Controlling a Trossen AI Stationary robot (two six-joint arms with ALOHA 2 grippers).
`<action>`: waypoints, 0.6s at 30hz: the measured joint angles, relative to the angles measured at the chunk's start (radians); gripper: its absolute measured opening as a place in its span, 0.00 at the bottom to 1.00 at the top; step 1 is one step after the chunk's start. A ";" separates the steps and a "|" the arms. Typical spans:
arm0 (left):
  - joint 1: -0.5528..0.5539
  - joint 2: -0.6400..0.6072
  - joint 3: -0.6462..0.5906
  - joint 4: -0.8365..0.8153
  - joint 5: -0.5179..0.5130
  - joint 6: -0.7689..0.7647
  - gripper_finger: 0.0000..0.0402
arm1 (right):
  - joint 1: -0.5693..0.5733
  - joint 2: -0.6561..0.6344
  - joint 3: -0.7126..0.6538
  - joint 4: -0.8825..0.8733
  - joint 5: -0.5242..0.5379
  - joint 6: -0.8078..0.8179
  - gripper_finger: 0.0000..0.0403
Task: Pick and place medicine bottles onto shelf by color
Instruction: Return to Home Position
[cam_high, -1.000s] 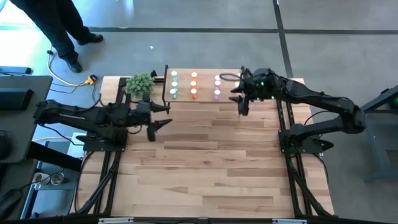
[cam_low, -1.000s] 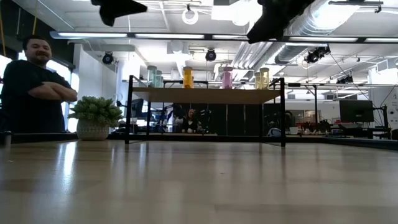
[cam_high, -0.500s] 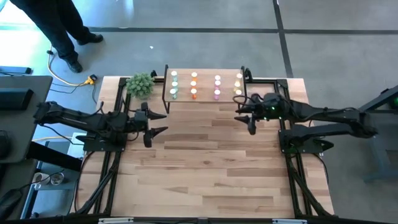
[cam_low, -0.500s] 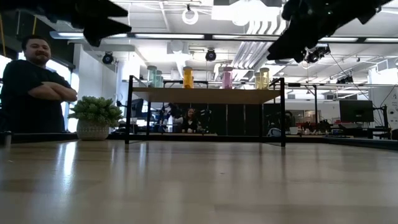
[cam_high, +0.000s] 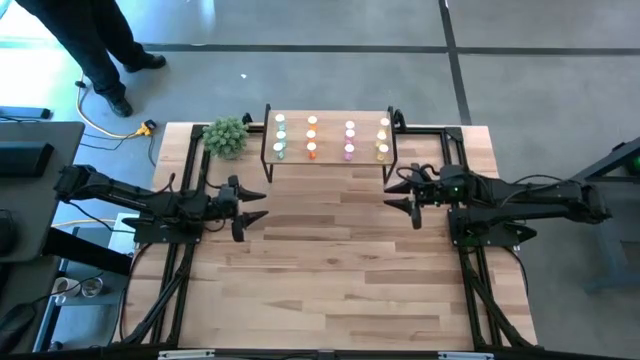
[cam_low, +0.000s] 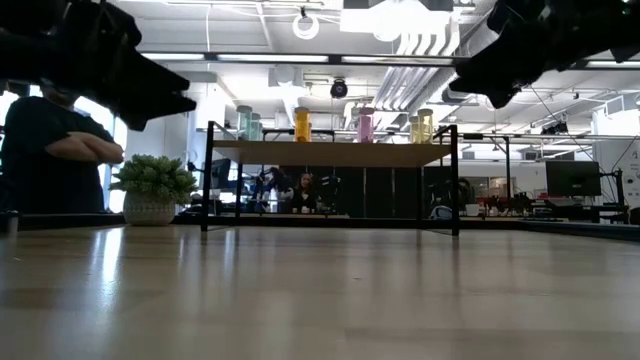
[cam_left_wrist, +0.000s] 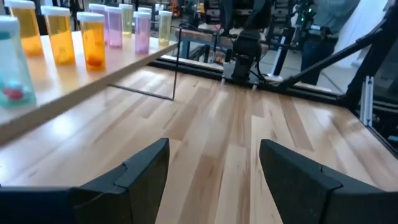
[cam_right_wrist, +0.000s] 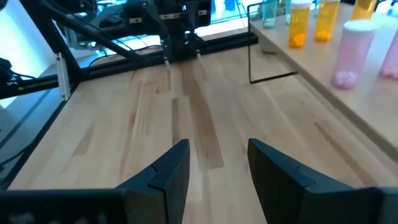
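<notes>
Left gripper: the left gripper (cam_high: 258, 202) is released. Its two fingers (cam_left_wrist: 144, 169) are spread wide with only bare tabletop between them.
Left gripper, place: it hangs low over the left part of the table (cam_high: 330, 270), on the near side of the shelf's left end and apart from it. It points toward the table's middle.
Right gripper: the right gripper (cam_high: 393, 196) is also released and holds nothing. In its own wrist view the gripper (cam_right_wrist: 219, 146) frames plain wood.
Right gripper, place: it is over the table's right part, near the shelf's right front corner and not touching it. It faces the left gripper across the middle.
Shelf: the shelf (cam_high: 330, 140) stands at the table's far edge, a light board on thin black legs (cam_low: 330, 153).
Medicine bottles: all in view stand upright on the shelf, grouped by colour. From the plant's end they run green bottles (cam_high: 280, 133), orange bottles (cam_high: 312, 135), pink bottles (cam_high: 349, 150), then yellow bottles (cam_high: 383, 137).
Low view: the same order shows along the board, green (cam_low: 245, 122) to yellow (cam_low: 420, 127).
Plant: a bushy green plant (cam_high: 226, 135) sits just beside the shelf's left end.
Beyond the table: a person (cam_low: 45, 150) in dark clothes stands with arms folded at the left.
</notes>
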 joint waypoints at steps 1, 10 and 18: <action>0.000 0.000 -0.014 0.021 0.000 -0.003 0.59 | 0.004 -0.007 -0.009 0.003 0.000 0.002 0.38; -0.012 -0.073 -0.076 0.098 0.000 0.035 0.59 | 0.035 -0.027 -0.059 0.004 0.001 0.029 0.38; -0.061 -0.193 -0.076 0.054 -0.011 0.109 0.59 | 0.080 -0.026 -0.138 0.099 0.001 0.040 0.38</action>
